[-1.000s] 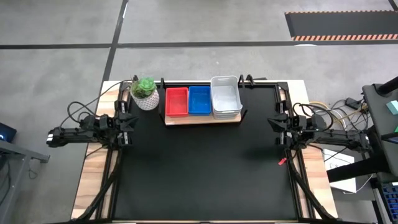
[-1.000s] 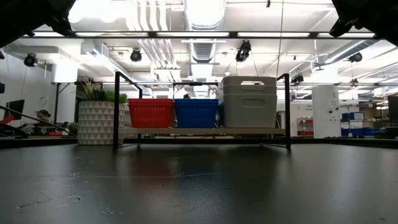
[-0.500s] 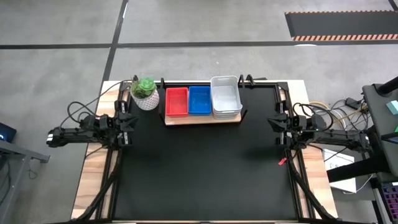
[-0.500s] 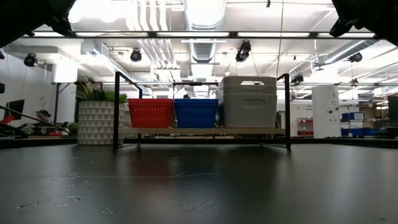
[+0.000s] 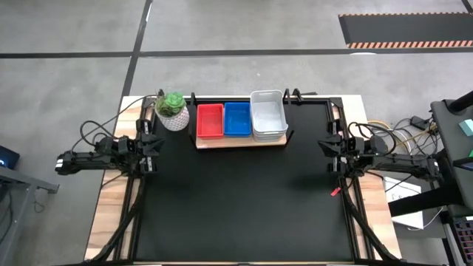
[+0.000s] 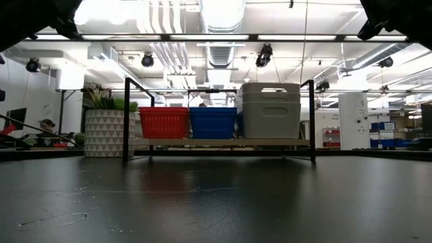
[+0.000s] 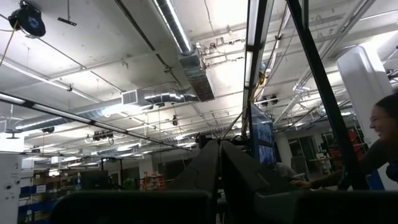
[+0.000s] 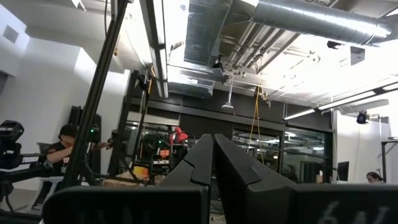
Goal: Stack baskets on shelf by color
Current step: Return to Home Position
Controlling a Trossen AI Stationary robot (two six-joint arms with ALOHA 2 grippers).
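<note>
Nothing is moving since before: baskets (image 5: 237, 119) are sitting colour-sorted on the shelf (image 5: 240, 142) beside the plant pot (image 5: 174, 112); my left tool (image 5: 154, 145) and right tool (image 5: 324, 146) are waiting closed at opposite sides of the table (image 5: 244, 207).

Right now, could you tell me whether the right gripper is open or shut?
Shut. In the wrist view, the right gripper has its fingers pressed together with no gap, holding nothing.

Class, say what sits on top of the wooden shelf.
A red basket, a blue basket and a taller whitish-grey stack, side by side. Baskets nested beneath are covered.
</note>
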